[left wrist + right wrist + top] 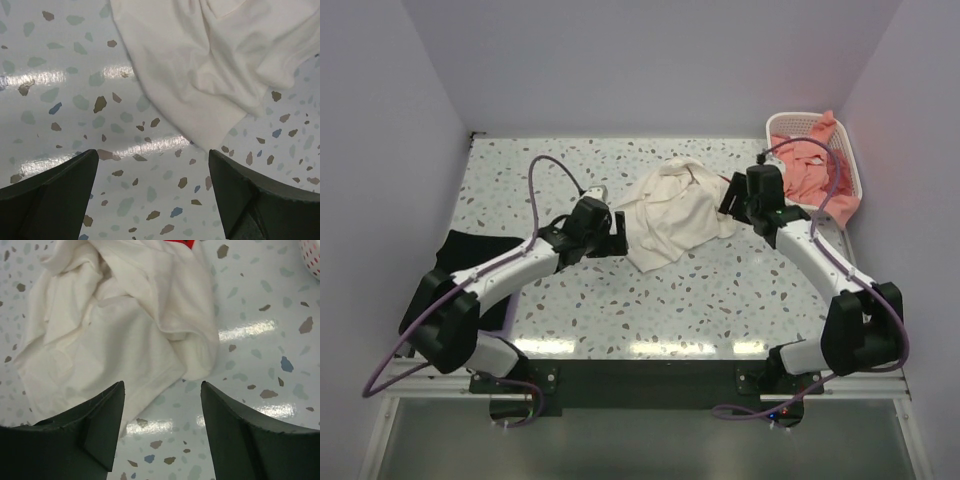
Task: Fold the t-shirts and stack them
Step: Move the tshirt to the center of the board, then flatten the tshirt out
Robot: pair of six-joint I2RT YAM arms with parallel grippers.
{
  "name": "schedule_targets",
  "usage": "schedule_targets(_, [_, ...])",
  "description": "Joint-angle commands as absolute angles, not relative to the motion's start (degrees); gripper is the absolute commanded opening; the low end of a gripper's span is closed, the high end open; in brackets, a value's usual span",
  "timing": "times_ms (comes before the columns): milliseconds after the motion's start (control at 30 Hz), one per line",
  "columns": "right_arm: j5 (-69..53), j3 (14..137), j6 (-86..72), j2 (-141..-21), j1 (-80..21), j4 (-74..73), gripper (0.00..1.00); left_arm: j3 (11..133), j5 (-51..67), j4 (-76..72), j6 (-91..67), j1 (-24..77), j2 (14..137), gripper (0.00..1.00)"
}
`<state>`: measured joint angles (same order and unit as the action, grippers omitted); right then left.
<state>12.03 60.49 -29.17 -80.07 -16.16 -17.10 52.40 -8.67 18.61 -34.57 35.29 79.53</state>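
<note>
Risk: either gripper could pinch 2 bunched layers instead of 1 hem, dragging a wad. The cream-white t-shirt [670, 215] lies crumpled mid-table between the left gripper [152, 155] and right gripper [162, 385], both gaping wide and holding nothing.

Matt, softly creased cloth of the cream t-shirt [670, 215], black t-shirt [465, 250] and salmon-pink t-shirt [806, 162]; glossy, smooth, speckled stone-look table [720, 290] with light glare; white lattice plastic basket [798, 120]; matt, dark, hard-looking fingers of left tool [152, 165] and right tool [162, 390].
</note>
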Motion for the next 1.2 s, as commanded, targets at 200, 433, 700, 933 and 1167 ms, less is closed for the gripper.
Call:
schedule_targets(200, [5.4,51.7,-32.1,-84.4,-8.3,-5.8,0.63,58.0,-12.7,11.5,-43.9,38.5,97.1,0.87])
schedule_targets(433, [6.2,51.7,-33.1,-91.8,-8.3,-0.5,0.63,63.3,-12.4,10.1,-44.4,39.3,105.8,0.8])
schedule_targets(700, [9.6,56.8,-33.0,-97.3,-8.2,-2.1,0.21,67.8,-15.9,12.5,-43.9,38.2,107.8,0.19])
schedule_targets(933, [10.7,58.4,-32.8,-89.3,-8.1,-10.2,0.0,71.2,-17.1,16.3,-42.2,26.3,102.1,0.0])
schedule_targets(1167, [10.5,57.8,-30.8,-73.1,-8.1,-19.2,0.0,73.3,-19.1,19.0,-41.3,15.6,96.4,0.0])
